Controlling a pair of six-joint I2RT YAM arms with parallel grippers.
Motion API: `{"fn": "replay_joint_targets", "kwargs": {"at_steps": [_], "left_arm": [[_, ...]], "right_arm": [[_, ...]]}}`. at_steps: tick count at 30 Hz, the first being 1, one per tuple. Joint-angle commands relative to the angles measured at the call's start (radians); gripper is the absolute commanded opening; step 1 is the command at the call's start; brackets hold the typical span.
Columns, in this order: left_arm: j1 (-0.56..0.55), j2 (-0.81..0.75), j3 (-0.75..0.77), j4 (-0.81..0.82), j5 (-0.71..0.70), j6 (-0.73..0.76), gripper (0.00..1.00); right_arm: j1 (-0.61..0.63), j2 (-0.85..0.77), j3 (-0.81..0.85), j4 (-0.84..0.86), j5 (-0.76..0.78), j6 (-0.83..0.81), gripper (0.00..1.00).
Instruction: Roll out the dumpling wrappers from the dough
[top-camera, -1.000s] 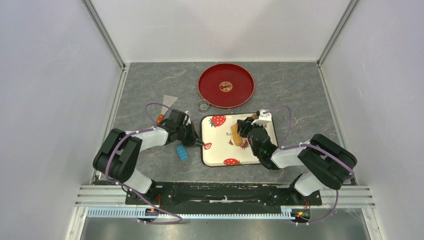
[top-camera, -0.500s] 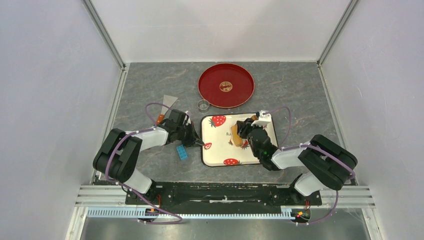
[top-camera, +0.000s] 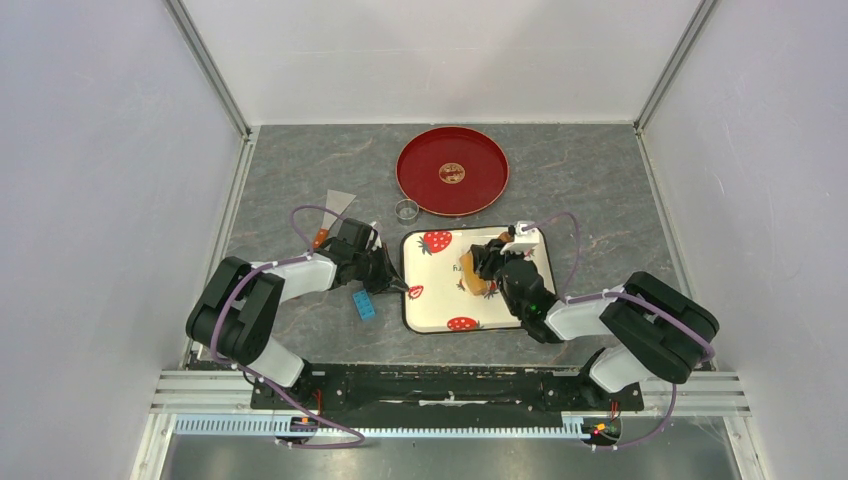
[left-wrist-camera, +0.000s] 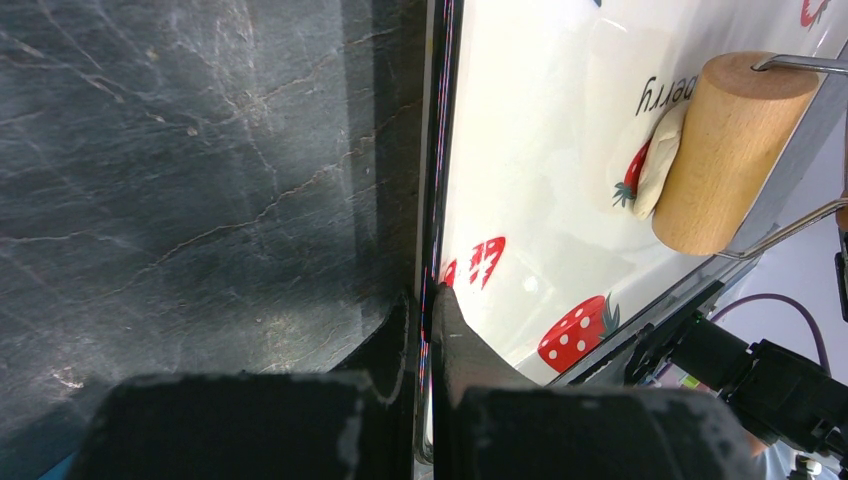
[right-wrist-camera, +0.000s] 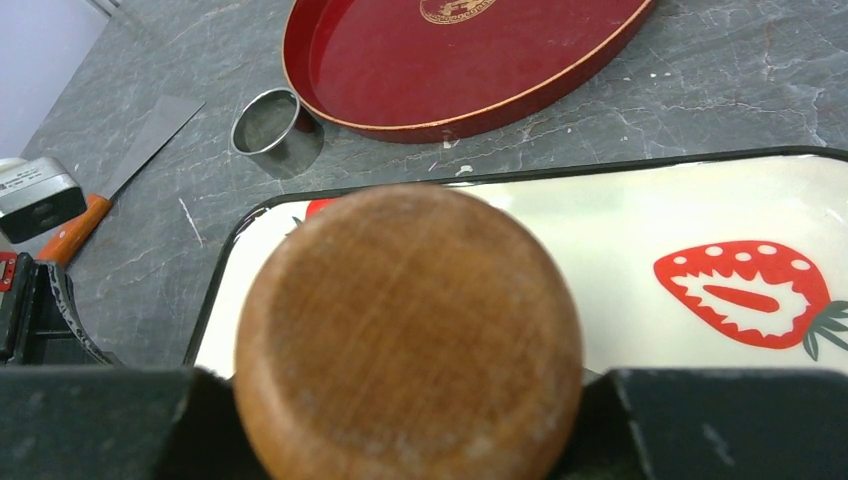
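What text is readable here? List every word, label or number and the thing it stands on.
"berry": dark letters on the strawberry tray, upside down in the left wrist view; anything before it is hidden by the wooden roller.
Gold emblem in the middle of the red tray: too small to read.
No other text can be made out.

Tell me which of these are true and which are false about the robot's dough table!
1. The left gripper pinches the rim of the strawberry tray. True.
2. The metal ring sits inside the red tray. False: it stands on the table beside the red tray.
3. The wooden roller touches the dough. True.
4. The scraper lies on the strawberry tray. False: it lies on the table, left of that tray.
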Motion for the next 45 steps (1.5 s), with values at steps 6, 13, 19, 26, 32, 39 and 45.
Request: {"fn": "replay_joint_targets", "kwargs": {"at_steps": [6, 13, 19, 26, 32, 39, 45], "left_arm": [[0.005, 0.086, -0.054, -0.170, -0.223, 0.021, 0.02], [0.006, 0.087, -0.054, -0.170, -0.224, 0.023, 0.02], [0.006, 0.087, -0.053, -0.170, -0.220, 0.023, 0.02], [0.006, 0.088, -0.051, -0.173, -0.221, 0.024, 0.02], [0.008, 0.090, -0.045, -0.179, -0.226, 0.026, 0.02], [0.011, 0.090, -0.045, -0.180, -0.223, 0.027, 0.02], [0.012, 0.091, -0.045, -0.178, -0.221, 0.028, 0.02]], "right_arm": [[0.055, 0.058, -0.114, -0.441, -0.138, -0.121, 0.00], [0.063, 0.007, -0.128, -0.411, -0.173, -0.147, 0.00], [0.065, -0.039, -0.129, -0.404, -0.183, -0.154, 0.00], [0.066, -0.014, -0.112, -0.367, -0.209, -0.147, 0.00], [0.069, 0.031, -0.079, -0.345, -0.232, -0.156, 0.00], [0.070, 0.054, -0.068, -0.316, -0.255, -0.155, 0.00], [0.070, 0.029, -0.092, -0.287, -0.266, -0.142, 0.00]]}}
